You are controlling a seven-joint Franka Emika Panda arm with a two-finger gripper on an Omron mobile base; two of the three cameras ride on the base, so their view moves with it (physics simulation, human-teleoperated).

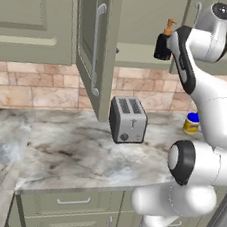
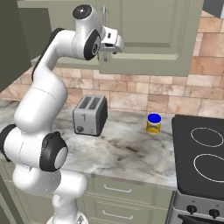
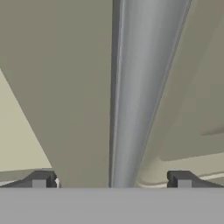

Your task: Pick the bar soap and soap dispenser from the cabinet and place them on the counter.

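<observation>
**A:** Where is the soap dispenser (image 1: 164,41) found, and has anything been moved yet?

**B:** The black bottle with its orange pump is seen standing inside the cabinet (image 1: 147,19), on the bottom board, just beside the robot's upper arm. The left door (image 1: 96,48) is swung open; the right door (image 2: 148,35) appears shut. The bar soap cannot be made out. Neither soap is seen on the table (image 1: 70,150), where a toaster (image 1: 128,120) and a yellow jar with a blue lid (image 2: 153,124) are standing. So the task is judged to be at its start: both items are left to be picked and set down.

**A:** And the tool?

**B:** The tool (image 3: 111,179) is spread wide, with nothing grasped. In the hand view the silver bar handle (image 3: 140,87) of the right door is seen running between the two fingertips (image 3: 40,179), close up; whether it is touched cannot be told. An opening of that door is judged to be in hand.
</observation>
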